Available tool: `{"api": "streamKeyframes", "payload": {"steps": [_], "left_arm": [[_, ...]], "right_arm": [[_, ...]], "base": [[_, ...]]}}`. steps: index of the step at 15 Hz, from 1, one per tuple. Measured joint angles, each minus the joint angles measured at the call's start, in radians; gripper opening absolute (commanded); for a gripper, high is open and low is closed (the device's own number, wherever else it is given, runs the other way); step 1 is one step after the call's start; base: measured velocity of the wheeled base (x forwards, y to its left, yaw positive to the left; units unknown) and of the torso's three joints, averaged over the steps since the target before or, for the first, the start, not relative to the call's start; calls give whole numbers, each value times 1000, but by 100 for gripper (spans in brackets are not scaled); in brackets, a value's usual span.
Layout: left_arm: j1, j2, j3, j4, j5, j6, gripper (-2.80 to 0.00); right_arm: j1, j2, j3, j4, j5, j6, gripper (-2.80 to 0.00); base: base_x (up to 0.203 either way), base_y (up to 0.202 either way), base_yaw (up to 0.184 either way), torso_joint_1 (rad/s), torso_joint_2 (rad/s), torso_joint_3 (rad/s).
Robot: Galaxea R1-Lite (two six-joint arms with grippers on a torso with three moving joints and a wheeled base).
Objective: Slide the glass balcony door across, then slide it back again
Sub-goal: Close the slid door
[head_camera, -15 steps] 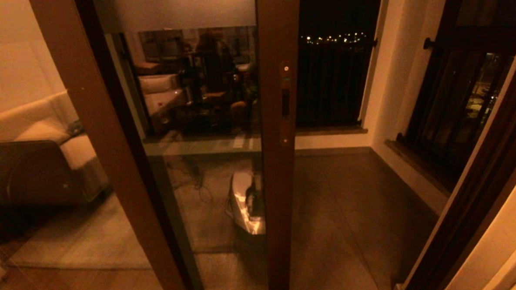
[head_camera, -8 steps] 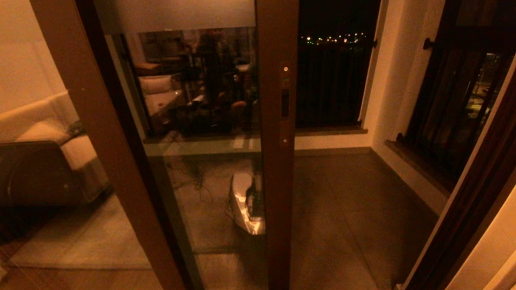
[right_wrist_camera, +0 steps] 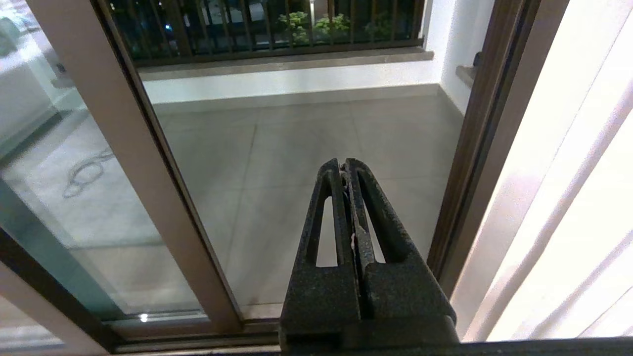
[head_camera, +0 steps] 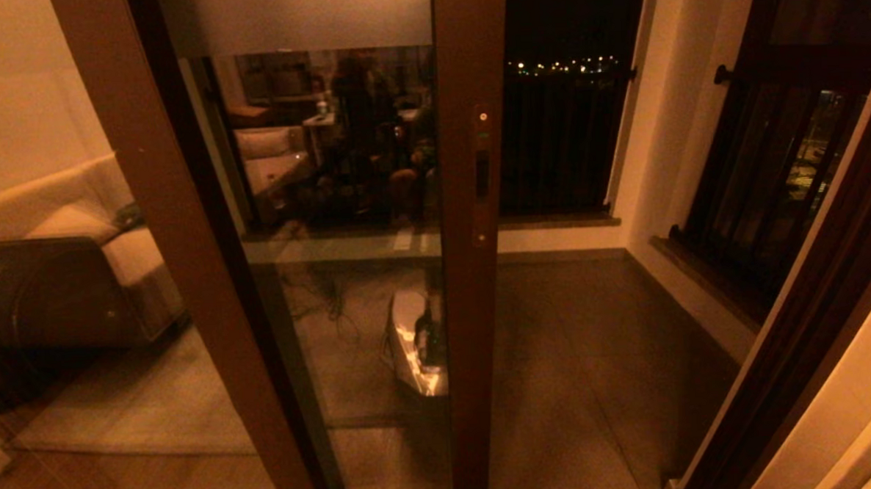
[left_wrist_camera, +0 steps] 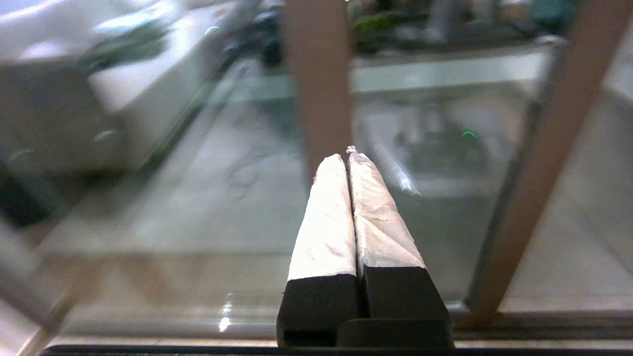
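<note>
Standing partly slid across the doorway, the glass balcony door [head_camera: 346, 226] fills the middle of the head view, its brown upright [head_camera: 480, 309] running from top to bottom near the centre. A frosted band [head_camera: 293, 15] crosses the top of its glass, and a narrow handle slot [head_camera: 482, 175] with small screws above and below sits on the upright at about mid-height. To the right of that upright the doorway is open onto the tiled balcony floor [head_camera: 587, 355], with a dark barred window [head_camera: 563, 136] at the far end and another barred window [head_camera: 778, 178] along the right wall. To the left stands a second brown post [head_camera: 178, 248], and the glass there reflects a sofa [head_camera: 74, 216] and what seems to be a seated figure, though the reflection is too dim to be sure.

Neither arm shows in the head view. The left gripper [left_wrist_camera: 349, 155] appears only in its own wrist view, its two pale wrapped fingers [left_wrist_camera: 326, 217] pressed together with nothing between them, pointing toward the glass and a brown post [left_wrist_camera: 319, 84] without touching either. The right gripper [right_wrist_camera: 342, 165] is parked low by the door track, its black fingers [right_wrist_camera: 321, 237] likewise clenched on nothing, aimed at the balcony floor through the open gap beside the door's frame [right_wrist_camera: 133, 163].
</note>
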Motion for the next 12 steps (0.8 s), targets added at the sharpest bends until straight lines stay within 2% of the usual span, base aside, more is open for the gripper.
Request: {"api": "streamKeyframes", "payload": {"steps": [2, 5, 7, 9, 12], "left_arm": [[-5, -16, 55, -90, -42, -19, -280], [-6, -24, 69, -108, -30, -51, -280], [-6, -25, 72, -108, -28, -60, -280], [-6, -25, 73, -108, -29, -61, -280], [-7, -25, 73, -107, -28, -61, -280]], "right_arm": [[0, 0, 0, 1, 1, -4, -280], [0, 0, -1, 3, 0, 4, -280], [0, 13, -59, 16, 27, -5, -280], [0, 92, -210, 14, 112, 27, -280], [0, 328, -497, 24, 298, 96, -280]], "base": [[0, 0, 0, 0, 0, 0], [0, 0, 0, 0, 0, 0], [0, 0, 0, 0, 0, 0], [0, 0, 0, 0, 0, 0], [0, 0, 0, 0, 0, 0]]}}
